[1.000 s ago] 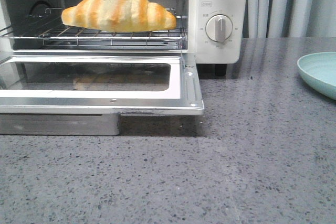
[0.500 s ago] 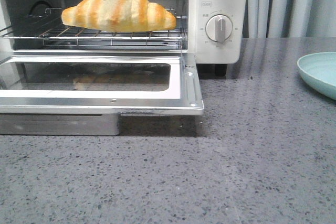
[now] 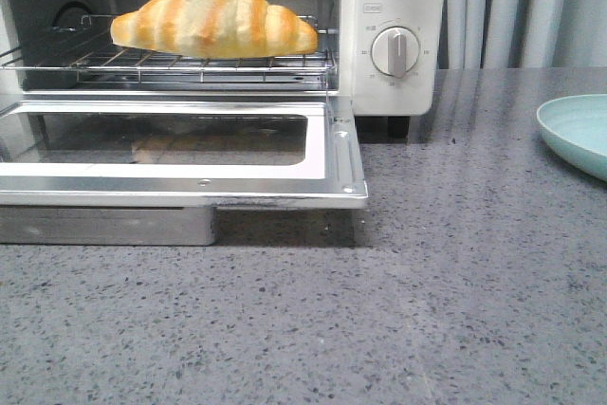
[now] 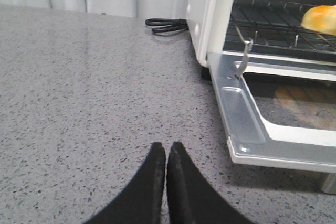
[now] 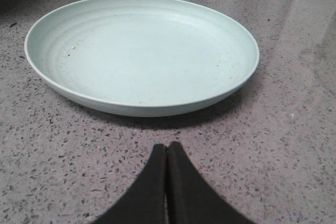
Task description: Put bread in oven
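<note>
A golden-orange and pale cream striped croissant-shaped bread roll (image 3: 214, 19) sat on the dark wire rack (image 3: 171, 61) of a cream-white toaster oven (image 3: 394, 30) with round beige dials (image 3: 395, 51). The oven's silver-framed glass door (image 3: 180, 154) showed a faint orange reflection of the roll. Beside the oven, the countertop (image 3: 427, 310) was grey stone flecked with black and white. A pale mint-green round plate (image 5: 142, 51) was smooth and plain. Both grippers, left (image 4: 166, 150) and right (image 5: 167, 150), were matte black.

I can't read anything sharply: on the oven (image 3: 394, 35), tiny numerals ring its lower dial (image 3: 395, 51) at upper centre-right, too blurred to make out.
</note>
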Motion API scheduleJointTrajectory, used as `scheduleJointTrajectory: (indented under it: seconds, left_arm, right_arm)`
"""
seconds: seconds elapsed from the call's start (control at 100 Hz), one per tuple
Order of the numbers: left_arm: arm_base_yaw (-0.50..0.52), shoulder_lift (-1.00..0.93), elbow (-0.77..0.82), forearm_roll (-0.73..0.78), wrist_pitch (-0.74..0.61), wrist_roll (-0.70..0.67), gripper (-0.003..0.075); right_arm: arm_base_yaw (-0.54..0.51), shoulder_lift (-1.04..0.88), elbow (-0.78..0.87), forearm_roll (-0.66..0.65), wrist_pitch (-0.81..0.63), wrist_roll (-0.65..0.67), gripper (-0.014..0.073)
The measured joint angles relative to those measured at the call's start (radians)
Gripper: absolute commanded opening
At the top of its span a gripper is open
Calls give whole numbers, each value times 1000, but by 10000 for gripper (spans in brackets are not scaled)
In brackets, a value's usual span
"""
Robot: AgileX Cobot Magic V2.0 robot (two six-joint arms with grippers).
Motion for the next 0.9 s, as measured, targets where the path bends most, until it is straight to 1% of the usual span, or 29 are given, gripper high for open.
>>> scheduleJointTrajectory:
  seconds: [0.27,0.67,0.9]
  left_arm:
    - [11,0,0,2,94,2,-21]
    - [16,0,0,52,103,2,-21]
    - [16,0,0,52,103,2,-21]
  right_arm:
    - [0,-2,0,0,-2,0,-75]
    - [0,-2,0,0,-2,0,-75]
    - [0,-2,0,0,-2,0,-75]
